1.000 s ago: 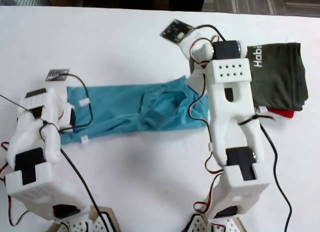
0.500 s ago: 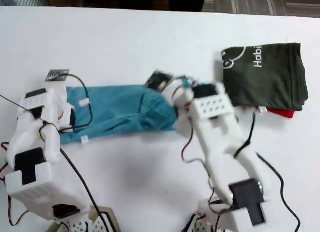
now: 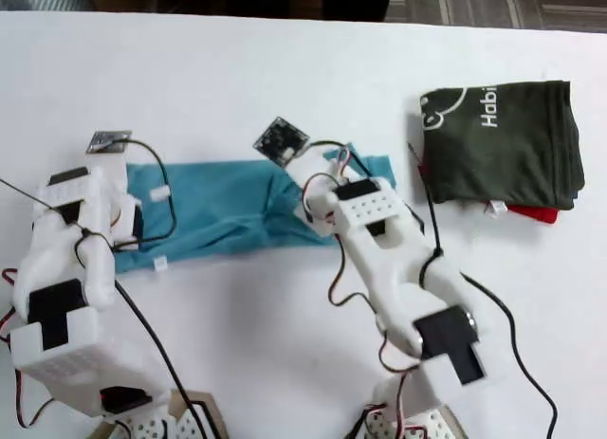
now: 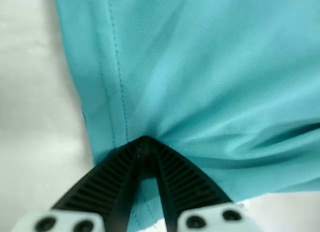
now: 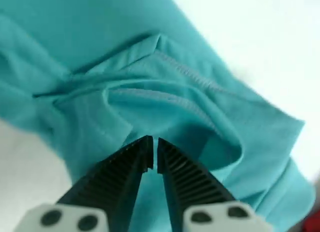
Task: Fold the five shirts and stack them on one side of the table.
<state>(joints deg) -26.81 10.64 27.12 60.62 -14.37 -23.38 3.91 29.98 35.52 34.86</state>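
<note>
The teal shirt lies as a long rumpled strip; left claw pinches its hem, right claw sits almost closed on it, grip unclear

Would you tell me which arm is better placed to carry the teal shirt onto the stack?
Right, probably: the right gripper is on the teal shirt at the end nearer the dark folded shirt, while the left gripper pinches the far end.

White table, dark strip past far edge, grey plank floor top rt.
</note>
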